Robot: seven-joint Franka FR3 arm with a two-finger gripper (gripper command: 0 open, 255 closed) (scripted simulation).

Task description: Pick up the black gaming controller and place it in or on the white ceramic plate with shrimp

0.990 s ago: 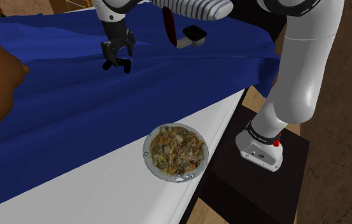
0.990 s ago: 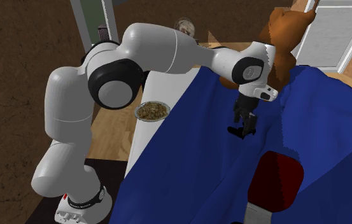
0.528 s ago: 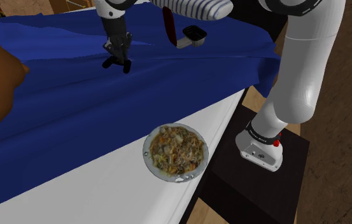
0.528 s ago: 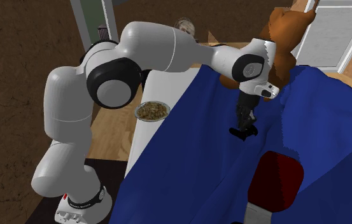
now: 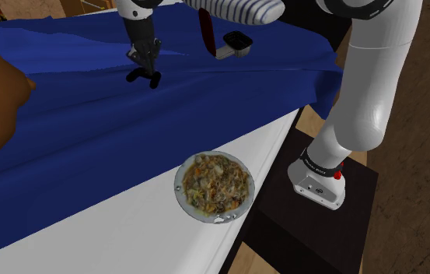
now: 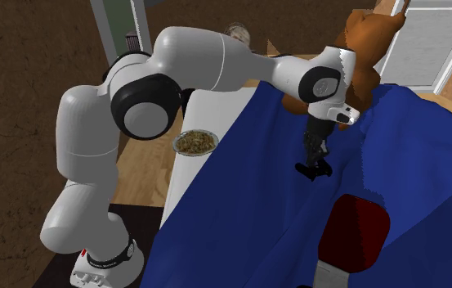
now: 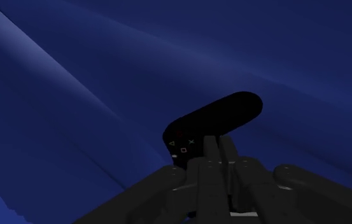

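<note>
Gripper [image 5: 141, 68] now clamped on the black controller [image 5: 145, 77] – a second ago the fingers stood apart above it, half a second ago they had come in, and they stay in. In the wrist view the two fingers [image 7: 228, 153] nearly meet, with the controller [image 7: 216, 118] pinched between them and its long body sticking out past the tips. Controller sits at the far side of the blue cloth [image 5: 89, 132], at or barely off the cloth; cannot tell which. Position almost unchanged since the closing, so grasp looks done and lift not really begun.

Plate of food [image 5: 178, 187] lies near the edge of the white surface [image 5: 127, 233], well apart from the controller, toward the stand [image 5: 306, 233]. Next job, as I judge it: lift, carry back, release over the plate.

Arm [image 6: 216, 61] pose, second exterior view – up from the base, big bend at the elbow, forearm stretched over the cloth to that view's right, hand pointing roughly straight down on the controller [image 6: 314, 171].
</note>
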